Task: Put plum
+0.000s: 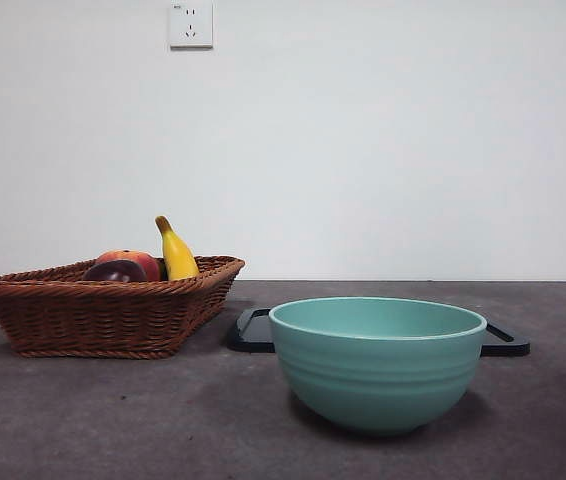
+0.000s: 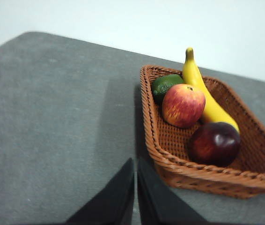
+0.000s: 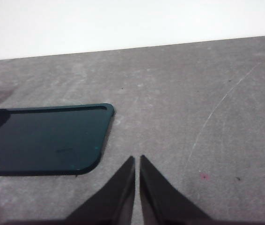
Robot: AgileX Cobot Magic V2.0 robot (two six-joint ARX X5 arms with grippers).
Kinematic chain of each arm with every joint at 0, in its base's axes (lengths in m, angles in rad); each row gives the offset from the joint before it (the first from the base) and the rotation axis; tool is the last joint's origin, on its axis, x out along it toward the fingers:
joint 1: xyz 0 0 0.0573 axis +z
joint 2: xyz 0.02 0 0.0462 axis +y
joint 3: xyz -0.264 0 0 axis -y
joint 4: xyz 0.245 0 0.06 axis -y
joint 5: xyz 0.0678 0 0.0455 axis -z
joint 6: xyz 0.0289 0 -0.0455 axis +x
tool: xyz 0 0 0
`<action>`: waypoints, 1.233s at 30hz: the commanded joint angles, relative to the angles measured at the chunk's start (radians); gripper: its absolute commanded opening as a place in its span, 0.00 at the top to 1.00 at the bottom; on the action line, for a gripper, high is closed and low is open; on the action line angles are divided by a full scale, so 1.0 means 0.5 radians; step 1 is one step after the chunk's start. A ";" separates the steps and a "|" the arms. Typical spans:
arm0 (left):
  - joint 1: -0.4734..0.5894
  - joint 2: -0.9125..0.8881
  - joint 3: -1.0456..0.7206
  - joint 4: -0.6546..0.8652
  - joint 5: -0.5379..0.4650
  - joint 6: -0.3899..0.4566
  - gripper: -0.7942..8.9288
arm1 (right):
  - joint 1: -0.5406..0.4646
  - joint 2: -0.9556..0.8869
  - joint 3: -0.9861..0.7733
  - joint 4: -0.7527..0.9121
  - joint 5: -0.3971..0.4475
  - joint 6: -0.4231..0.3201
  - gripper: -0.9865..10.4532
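The plum (image 2: 215, 143), glossy dark maroon and round, lies in the wicker basket (image 2: 202, 176) touching the banana (image 2: 206, 96), beside the red-orange fruit (image 2: 183, 105)

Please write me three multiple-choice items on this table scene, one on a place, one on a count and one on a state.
1. Where does the glossy dark purple plum lie?
A. in the brown woven wicker basket
B. in the pale green ceramic bowl
C. on the flat dark tray

2. How many fruits are in the basket?
A. two
B. four
C. six

3. How stands the left gripper?
A. shut on the plum
B. wide open over the bowl
C. shut, holding nothing, beside the basket

Answers:
1 A: the left wrist view shows the plum inside the basket.
2 B: plum, red-yellow peach-like fruit, yellow banana and green fruit.
3 C: its jaws meet over bare table.
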 commanded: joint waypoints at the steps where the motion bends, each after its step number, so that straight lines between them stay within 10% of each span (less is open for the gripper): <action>1: 0.004 -0.004 -0.040 -0.018 -0.002 -0.184 0.91 | -0.002 -0.005 -0.006 0.011 -0.031 0.122 0.91; 21: 0.004 0.131 0.534 -0.380 0.153 -0.452 0.91 | -0.001 0.079 0.561 -0.316 -0.217 0.343 0.91; 37: -0.002 0.906 1.498 -1.090 0.807 0.146 0.91 | -0.001 0.909 1.582 -1.067 -0.784 -0.109 0.91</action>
